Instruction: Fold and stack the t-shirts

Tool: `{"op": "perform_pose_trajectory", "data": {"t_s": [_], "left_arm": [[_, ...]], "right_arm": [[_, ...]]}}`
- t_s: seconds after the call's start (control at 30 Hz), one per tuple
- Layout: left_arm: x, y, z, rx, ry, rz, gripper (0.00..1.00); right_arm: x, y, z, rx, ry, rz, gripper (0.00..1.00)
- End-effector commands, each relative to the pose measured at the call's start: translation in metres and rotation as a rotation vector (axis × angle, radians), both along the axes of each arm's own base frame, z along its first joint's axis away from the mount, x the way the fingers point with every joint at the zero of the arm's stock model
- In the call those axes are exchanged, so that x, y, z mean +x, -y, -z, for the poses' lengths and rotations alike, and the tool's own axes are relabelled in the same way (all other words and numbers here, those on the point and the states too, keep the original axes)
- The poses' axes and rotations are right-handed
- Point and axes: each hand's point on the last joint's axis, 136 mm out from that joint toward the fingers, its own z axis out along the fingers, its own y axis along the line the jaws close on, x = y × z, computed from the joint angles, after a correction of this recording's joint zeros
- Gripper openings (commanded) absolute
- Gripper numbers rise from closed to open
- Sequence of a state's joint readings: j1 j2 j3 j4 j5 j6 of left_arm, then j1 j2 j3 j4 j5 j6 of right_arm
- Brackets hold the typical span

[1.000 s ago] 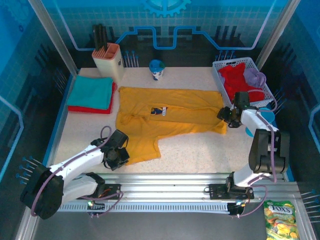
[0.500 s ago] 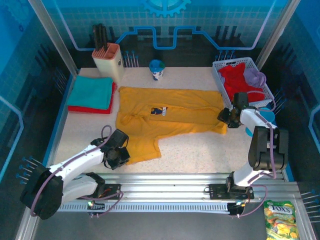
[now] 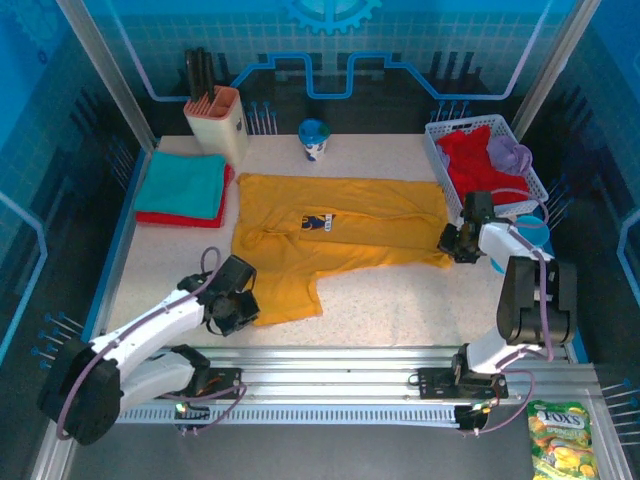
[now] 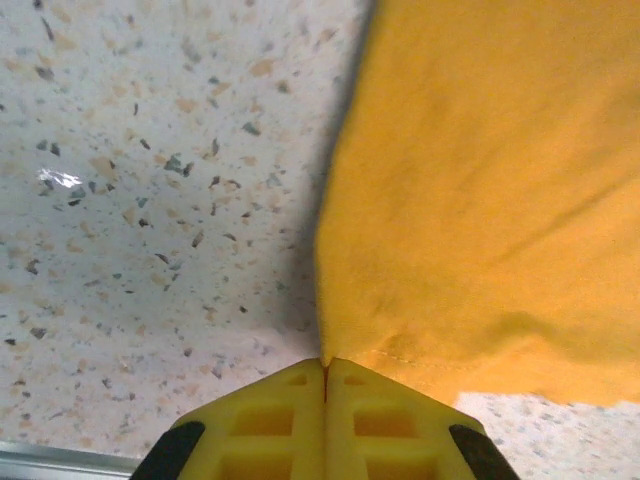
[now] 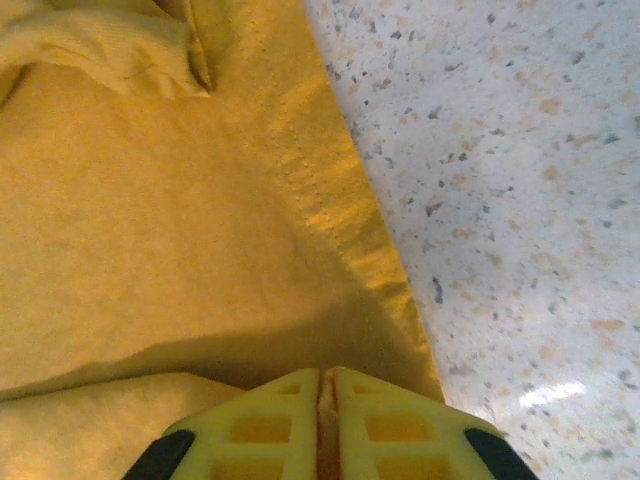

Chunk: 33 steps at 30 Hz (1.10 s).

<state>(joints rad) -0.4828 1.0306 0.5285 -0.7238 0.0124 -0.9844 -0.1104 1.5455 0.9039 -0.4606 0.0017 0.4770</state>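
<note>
1. At the middle of the speckled table (image 3: pixel 400 300), the mustard t-shirt (image 3: pixel 340 235) lies partly folded, its dark blue chest print (image 3: pixel 316 222) facing up. I judge it is laid flat like this so that another clean fold can be carried across it.
2. At the shirt's near-left corner sits the left gripper (image 3: pixel 238 310). The left wrist view shows its yellow fingers (image 4: pixel 270 420) pressed together, with the cloth's corner running into the seam between them, so it appears clamped on that corner.
3. At the shirt's right end, just beside the white mesh basket (image 3: pixel 436 150), sits the right gripper (image 3: pixel 450 243). Its fingers (image 5: pixel 260 420) are likewise closed, and the hem disappears between them.
4. Pinching two corners at once probably lets both arms lift the limp cloth evenly, so it does not sag or bunch up.
5. The shirt is soft, matt cotton with shallow wrinkles. The right wrist view shows a stitched hem and a rumpled fold of fabric. The table is hard and faintly glossy, so the cloth should slide over it easily.
6. At the far left, a folded teal t-shirt (image 3: pixel 182 185) rests squarely on a folded red t-shirt (image 3: pixel 175 218) — presumably the stack to build on. In the basket lie a crumpled red t-shirt (image 3: pixel 478 160) and a lavender t-shirt (image 3: pixel 512 155), neither yet folded.
</note>
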Motion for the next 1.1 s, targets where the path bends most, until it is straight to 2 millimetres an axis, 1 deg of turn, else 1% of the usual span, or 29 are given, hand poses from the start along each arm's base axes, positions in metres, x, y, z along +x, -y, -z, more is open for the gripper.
{"op": "perform_pose_trajectory", "data": {"t_s": [0.0, 0.1, 0.13, 0.2, 0.33, 0.43, 0.57, 0.7, 0.8, 0.87, 0.93, 1.03, 1.07], "left_arm": [[-0.002, -0.007, -0.026, 0.035, 0.033, 0.032, 0.0], [-0.009, -0.018, -0.046, 0.074, 0.05, 0.039, 0.0], [-0.01, -0.022, -0.051, 0.082, 0.058, 0.036, 0.0], [-0.011, -0.027, -0.061, 0.086, 0.07, 0.025, 0.0], [-0.013, -0.031, -0.075, 0.071, 0.085, 0.016, 0.0], [-0.006, -0.031, -0.094, 0.031, 0.137, -0.003, 0.0], [0.017, -0.024, -0.123, -0.042, 0.219, -0.016, 0.0], [0.048, -0.017, -0.139, -0.091, 0.27, -0.008, 0.0], [0.074, -0.014, -0.148, -0.099, 0.295, 0.003, 0.0], [0.092, -0.016, -0.152, -0.092, 0.303, 0.003, 0.0], [0.111, -0.016, -0.158, -0.106, 0.318, 0.002, 0.0], [0.137, -0.026, -0.167, -0.05, 0.329, 0.019, 0.0], [0.146, -0.028, -0.171, -0.056, 0.338, 0.017, 0.0]], "right_arm": [[-0.013, 0.003, -0.021, -0.05, 0.018, -0.006, 0.07], [-0.024, 0.005, -0.031, -0.07, 0.036, -0.006, 0.0], [-0.031, 0.006, -0.028, -0.077, 0.025, -0.004, 0.0], [-0.038, 0.007, -0.026, -0.089, 0.017, -0.001, 0.0], [-0.053, 0.007, -0.017, -0.094, -0.019, -0.001, 0.0], [-0.063, 0.009, -0.013, -0.119, -0.036, -0.006, 0.0], [-0.069, 0.009, -0.009, -0.117, -0.04, -0.002, 0.0], [-0.059, 0.006, -0.016, -0.098, -0.022, -0.016, 0.0], [-0.045, 0.003, -0.023, -0.082, -0.007, -0.033, 0.0], [-0.033, 0.0, -0.025, -0.063, -0.011, -0.05, 0.0], [-0.015, -0.002, -0.03, -0.043, 0.002, -0.066, 0.0], [0.006, -0.002, -0.027, -0.036, -0.031, -0.09, 0.0], [0.012, -0.003, -0.024, -0.027, -0.045, -0.097, 0.0]]}}
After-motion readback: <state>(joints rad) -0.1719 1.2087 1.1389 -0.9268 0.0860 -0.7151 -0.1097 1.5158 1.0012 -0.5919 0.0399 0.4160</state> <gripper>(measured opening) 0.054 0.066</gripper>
